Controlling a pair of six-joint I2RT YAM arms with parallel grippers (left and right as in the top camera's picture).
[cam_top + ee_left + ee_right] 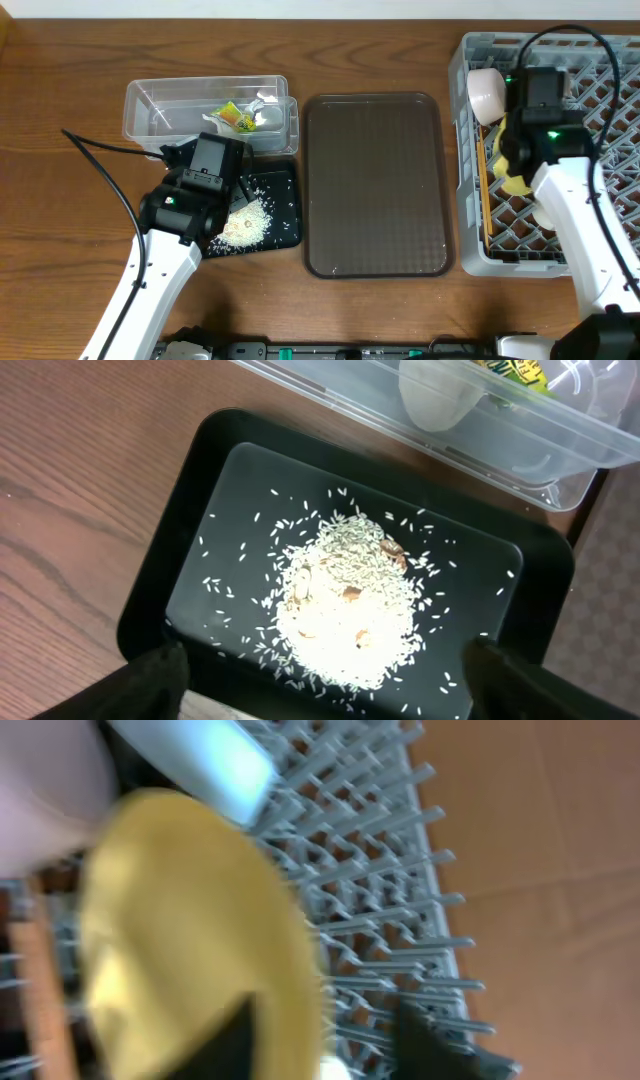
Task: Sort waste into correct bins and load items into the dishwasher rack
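Rice [345, 600] heaps in black tray [170, 560]; wrapper [237, 118] lies in clear tub [150, 100].

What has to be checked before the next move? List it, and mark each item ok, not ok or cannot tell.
1. Rice is in the black tray: ok, with the heap and stray grains inside the rim.
2. Wrapper is in the clear tub: ok.
3. Left gripper is free: ok, open above the rice and holding nothing.
4. Chopsticks are in the dishwasher rack: ok, lying along its left wall.
5. Yellow plate is seated in the rack: cannot tell, the wrist view is blurred.
6. Right gripper has a hold on the plate: cannot tell; the rim sits between its fingers.
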